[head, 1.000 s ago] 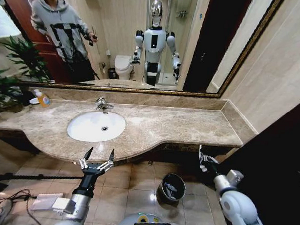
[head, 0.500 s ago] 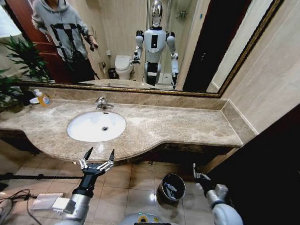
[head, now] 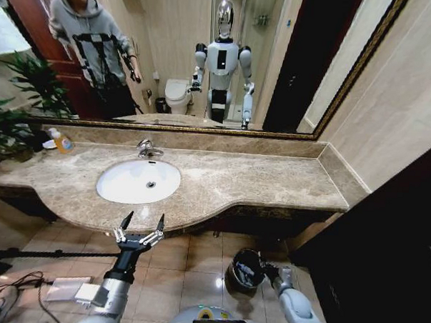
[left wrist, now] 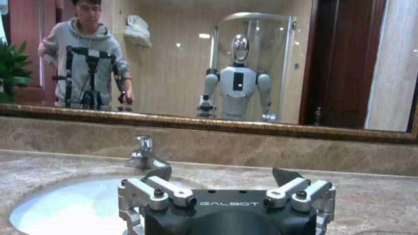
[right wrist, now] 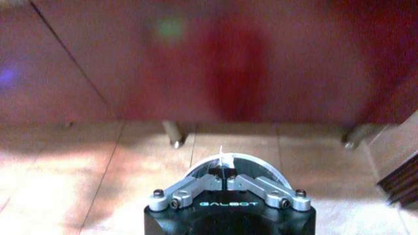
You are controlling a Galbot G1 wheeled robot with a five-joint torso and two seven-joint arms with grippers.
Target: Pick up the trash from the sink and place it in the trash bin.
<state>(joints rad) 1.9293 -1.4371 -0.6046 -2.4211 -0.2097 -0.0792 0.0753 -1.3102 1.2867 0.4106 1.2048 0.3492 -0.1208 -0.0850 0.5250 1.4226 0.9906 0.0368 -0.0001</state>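
While the right arm reaches low beneath the marble counter, its right gripper (right wrist: pixel 225 177) sits just beside the small round black trash bin (head: pixel 233 275) on the tiled floor, fingers pressed together on a thin white stick (right wrist: pixel 222 155) above the bin's glossy rim. Left of the bin and higher, the left gripper (head: pixel 142 223) hovers level before the counter edge, its two dark pointed fingers spread apart. Beyond that edge lies the smooth white oval sink (head: pixel 121 186) with a chrome faucet (head: pixel 146 149).
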